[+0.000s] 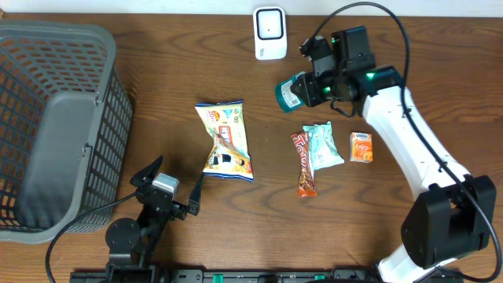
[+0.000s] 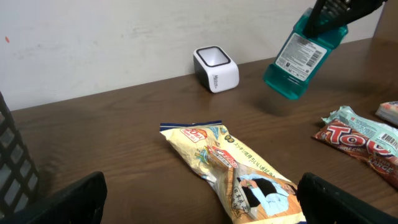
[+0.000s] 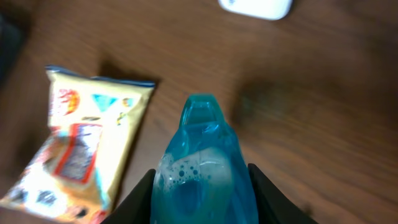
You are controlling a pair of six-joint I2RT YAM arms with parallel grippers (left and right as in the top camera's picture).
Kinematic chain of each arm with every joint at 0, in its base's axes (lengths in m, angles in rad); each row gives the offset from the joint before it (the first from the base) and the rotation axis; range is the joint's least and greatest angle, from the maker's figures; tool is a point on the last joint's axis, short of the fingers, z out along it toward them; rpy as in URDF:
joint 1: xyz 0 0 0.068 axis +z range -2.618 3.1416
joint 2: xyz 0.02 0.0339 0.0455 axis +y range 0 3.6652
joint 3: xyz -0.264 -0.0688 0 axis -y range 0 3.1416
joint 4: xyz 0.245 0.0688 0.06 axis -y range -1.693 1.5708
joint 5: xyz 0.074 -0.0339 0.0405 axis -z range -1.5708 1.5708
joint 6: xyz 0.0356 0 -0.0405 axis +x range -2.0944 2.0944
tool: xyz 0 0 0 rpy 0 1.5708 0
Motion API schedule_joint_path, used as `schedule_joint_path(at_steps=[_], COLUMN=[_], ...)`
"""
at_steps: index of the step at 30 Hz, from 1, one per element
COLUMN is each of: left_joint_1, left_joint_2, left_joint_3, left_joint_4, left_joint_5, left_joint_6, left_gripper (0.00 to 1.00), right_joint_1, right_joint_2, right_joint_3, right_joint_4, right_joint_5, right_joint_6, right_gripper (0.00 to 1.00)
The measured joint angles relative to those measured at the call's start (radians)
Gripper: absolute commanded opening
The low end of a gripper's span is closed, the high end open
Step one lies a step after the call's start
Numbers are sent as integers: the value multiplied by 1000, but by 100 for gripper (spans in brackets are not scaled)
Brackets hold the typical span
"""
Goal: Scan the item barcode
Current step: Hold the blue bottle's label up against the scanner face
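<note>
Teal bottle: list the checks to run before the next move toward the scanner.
1. Grip: ok. The right tool is shut on the teal bottle, held off the table.
2. Scanner window uncovered: ok.
3. Bottle in front of the scanner: not ok; it hangs off to one side.
4. Barcode toward the scanner: cannot tell; the white label faces the left wrist camera.
5. Way between bottle and scanner free: ok, only bare wood there.
6. Left tool out of the way: ok; open, near the snack bag.
</note>
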Motion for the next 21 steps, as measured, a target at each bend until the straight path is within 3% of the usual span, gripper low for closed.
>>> schedule_joint_path(at_steps=[12,21], left_joint_1=[0,0], left_joint_2=[0,0], left_joint_3=[0,0], left_joint_4=[0,0], left_joint_5=[0,0], left_joint_6=[0,0], left_gripper=[98,98], right_joint_1=[202,211], right_joint_2=[0,48], right_joint_3=[50,54], right_joint_4=[205,435], right_joint_5=[575,750], right_joint_6=[-31,-99], right_gripper=[18,15])
